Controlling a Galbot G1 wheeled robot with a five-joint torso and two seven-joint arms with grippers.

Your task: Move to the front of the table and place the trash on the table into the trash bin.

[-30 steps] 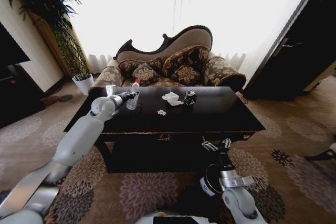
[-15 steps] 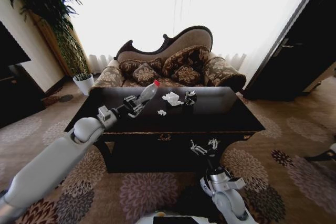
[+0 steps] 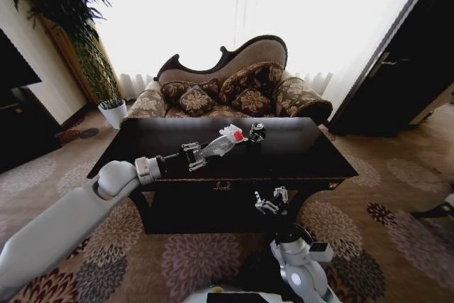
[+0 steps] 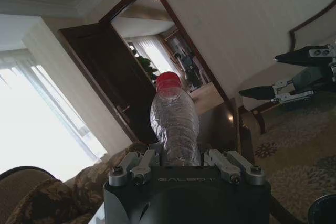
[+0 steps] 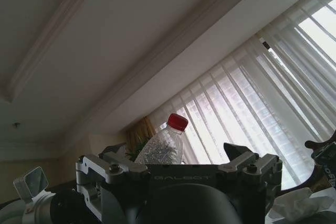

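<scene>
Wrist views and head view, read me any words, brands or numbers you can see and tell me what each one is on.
"GALBOT": on the housing of the left pincer, which is shut on the bottle.
"GALBOT": on the housing of the right pincer, fingers apart.
The drink can on the table: print too small to read.

One bottle [image 3: 218,146], one can [image 3: 256,133], one tissue [image 3: 230,131]; possibly more, hidden.

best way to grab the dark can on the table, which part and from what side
Probably the can by its round side wall, jaws across its width, coming from the robot's side or above. It stands upright on the table, and the tissue sits close on its left, so avoid that side.
</scene>
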